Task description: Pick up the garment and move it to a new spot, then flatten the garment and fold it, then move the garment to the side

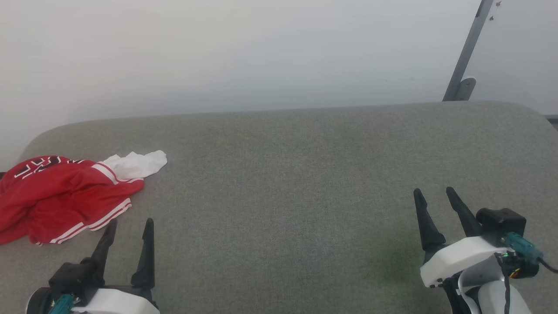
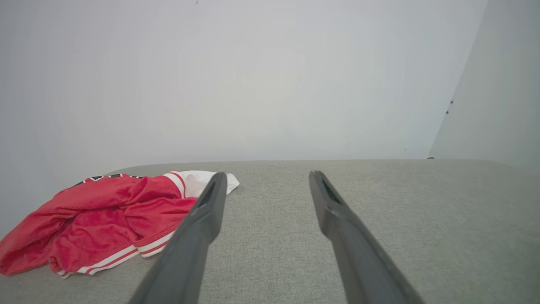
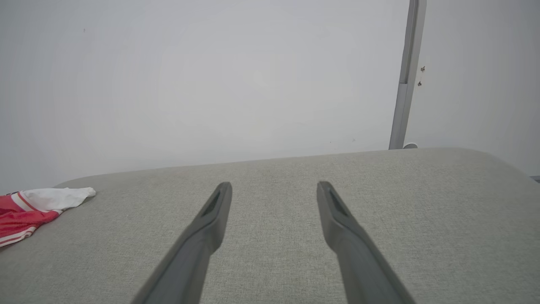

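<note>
Nothing was picked up at this point. The shirt [image 1: 65,196] lay crumpled at the far left of the grey bench [image 1: 279,196], red body bunched up, one white sleeve [image 1: 137,165] flopped out to the right, lettering at the back. Its left part ran out of the head view, so I couldn't tell if any of it hung over the edge.

Left gripper [image 1: 130,221] had its fingers spread wide with nothing in them, hovering just beside the shirt's striped hem [image 1: 104,218]. Right gripper [image 1: 433,190] was spread and empty too, well apart from the shirt at the other end.

Risks as I saw them:
- A pinch on the hem or sleeve alone probably takes one layer, and the rest trails as a twisted lump that is harder to flatten.
- The shirt sat close to the bench's left end, so a push instead of a lift could shove it off.
- Coming in too low, the fingertips could dig into the bench fabric and snag.
- Only the left arm looked within easy reach. A one-handed carry leaves cloth dangling.

Room: centre and right of the bench were bare, so there was plenty of space to drop and spread it. The back edge ran along the wall [image 1: 261,52] and the corners were rounded. A metal post [image 1: 468,48] stood behind the far right corner, off the bench.
</note>
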You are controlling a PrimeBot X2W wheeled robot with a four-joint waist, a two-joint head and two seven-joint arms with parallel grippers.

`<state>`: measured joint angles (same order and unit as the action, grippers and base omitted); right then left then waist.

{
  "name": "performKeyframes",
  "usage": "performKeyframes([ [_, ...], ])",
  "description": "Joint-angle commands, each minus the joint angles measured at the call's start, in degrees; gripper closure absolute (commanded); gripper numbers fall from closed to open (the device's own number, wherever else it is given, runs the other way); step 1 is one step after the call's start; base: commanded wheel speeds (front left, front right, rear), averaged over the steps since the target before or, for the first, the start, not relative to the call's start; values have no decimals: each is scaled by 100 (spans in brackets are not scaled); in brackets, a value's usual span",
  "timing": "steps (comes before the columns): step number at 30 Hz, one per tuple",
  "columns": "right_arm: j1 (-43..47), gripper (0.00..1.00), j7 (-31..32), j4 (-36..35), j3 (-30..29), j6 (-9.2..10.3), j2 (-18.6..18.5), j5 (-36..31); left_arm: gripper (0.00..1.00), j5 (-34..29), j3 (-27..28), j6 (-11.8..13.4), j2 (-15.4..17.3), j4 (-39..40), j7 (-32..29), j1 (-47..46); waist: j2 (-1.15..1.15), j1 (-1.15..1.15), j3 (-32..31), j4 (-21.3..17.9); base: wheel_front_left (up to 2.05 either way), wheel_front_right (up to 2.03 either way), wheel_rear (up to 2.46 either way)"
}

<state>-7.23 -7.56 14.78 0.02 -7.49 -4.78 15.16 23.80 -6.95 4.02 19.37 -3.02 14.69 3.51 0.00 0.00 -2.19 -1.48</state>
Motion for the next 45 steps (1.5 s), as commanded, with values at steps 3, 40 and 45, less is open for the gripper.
performKeyframes([
  [3, -12, 0, -56, -44, 27, 0, -14, -135, 0, -125, -2, 6, 27, 29, 65, 87, 0, 0, -11, -1, 0, 0, 0],
  [40, -110, 0, 3, 121, 1147, 0, -54, 177, 0, 490, 1027, 342, 181, 262, -136, 584, 0, 0, -437, 1685, 0, 0, 0],
  [45, -133, 0, -38, 167, 1299, 0, -32, 237, 0, 594, 1132, 395, 227, 433, -228, 729, 0, 0, -462, 1957, 0, 0, 0],
])
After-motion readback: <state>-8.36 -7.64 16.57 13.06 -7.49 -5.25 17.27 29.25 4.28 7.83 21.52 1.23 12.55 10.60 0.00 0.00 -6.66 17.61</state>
